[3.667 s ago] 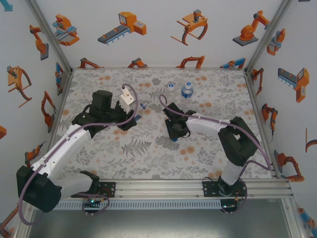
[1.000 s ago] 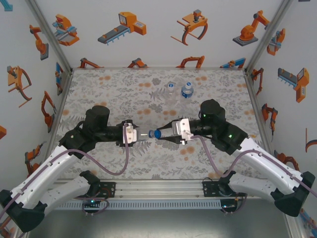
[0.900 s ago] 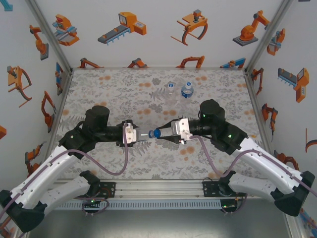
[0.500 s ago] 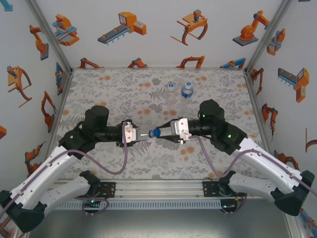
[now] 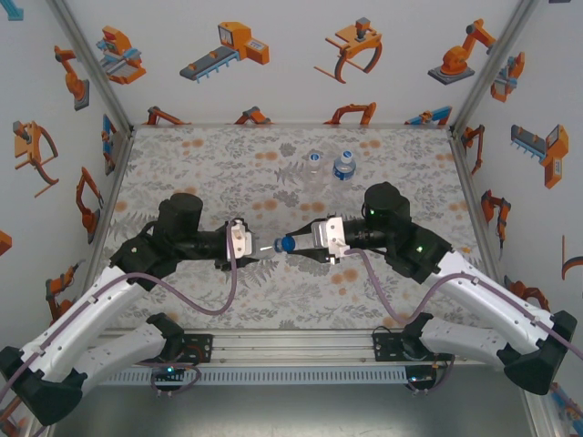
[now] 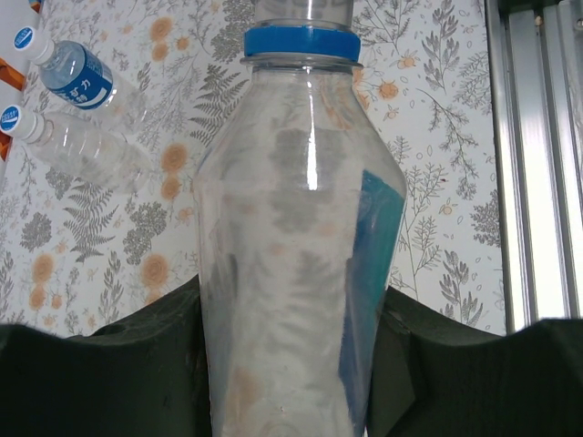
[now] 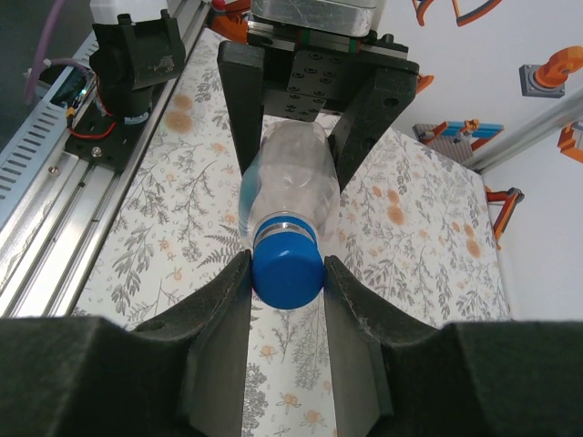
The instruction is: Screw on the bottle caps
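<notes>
A clear bottle (image 5: 265,246) with a blue label lies level above the mat, and my left gripper (image 5: 248,246) is shut on its body. In the left wrist view the bottle (image 6: 291,273) stands between the dark fingers (image 6: 137,364), its blue neck ring (image 6: 301,41) at the top. My right gripper (image 5: 293,244) faces it and is shut on the blue bottle cap (image 7: 287,269), which sits on the bottle's mouth. Behind the cap are the bottle (image 7: 291,177) and the left gripper (image 7: 291,137).
Two more bottles (image 5: 314,164) (image 5: 343,167) with white caps stand at the back of the flowered mat (image 5: 209,155); in the left wrist view they are at upper left (image 6: 77,73) (image 6: 86,150). The metal rail (image 5: 364,344) runs along the near edge.
A few seconds ago the grippers were apart, only the right one low over the mat. Now they meet at the middle with bottle and cap. Over the last second the right wrist edged slightly left.
</notes>
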Motion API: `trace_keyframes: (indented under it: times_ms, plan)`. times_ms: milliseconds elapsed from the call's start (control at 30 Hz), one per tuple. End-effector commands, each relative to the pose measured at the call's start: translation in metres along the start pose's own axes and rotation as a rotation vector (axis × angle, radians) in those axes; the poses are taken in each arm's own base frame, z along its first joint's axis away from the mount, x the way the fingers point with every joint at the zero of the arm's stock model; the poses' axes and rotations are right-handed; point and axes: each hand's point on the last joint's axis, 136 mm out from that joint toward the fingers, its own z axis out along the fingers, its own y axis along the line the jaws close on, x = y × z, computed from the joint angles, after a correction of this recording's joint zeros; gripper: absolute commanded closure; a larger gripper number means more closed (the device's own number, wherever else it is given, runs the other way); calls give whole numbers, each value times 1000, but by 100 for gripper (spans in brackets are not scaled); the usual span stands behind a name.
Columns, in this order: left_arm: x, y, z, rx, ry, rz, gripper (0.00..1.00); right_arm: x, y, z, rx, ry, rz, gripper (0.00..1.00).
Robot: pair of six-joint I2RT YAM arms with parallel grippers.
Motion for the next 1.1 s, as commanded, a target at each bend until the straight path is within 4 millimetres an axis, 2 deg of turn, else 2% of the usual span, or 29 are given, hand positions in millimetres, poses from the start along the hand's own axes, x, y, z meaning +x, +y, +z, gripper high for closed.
trace_keyframes:
  times_ms: [0, 433, 767, 1067]
  plan:
    - [-28, 7, -6, -12, -92, 32, 100, -7, 5, 2, -30, -20, -24, 100]
    - [-25, 7, -4, -15, -86, 22, 100, -13, 5, -4, -16, -22, -39, 100]
    - [-24, 7, -3, -16, -82, 22, 100, -9, -2, -6, 34, 5, -50, 100]
    - [-24, 11, -1, -19, -79, -3, 100, -8, 1, -2, 9, -1, -38, 100]
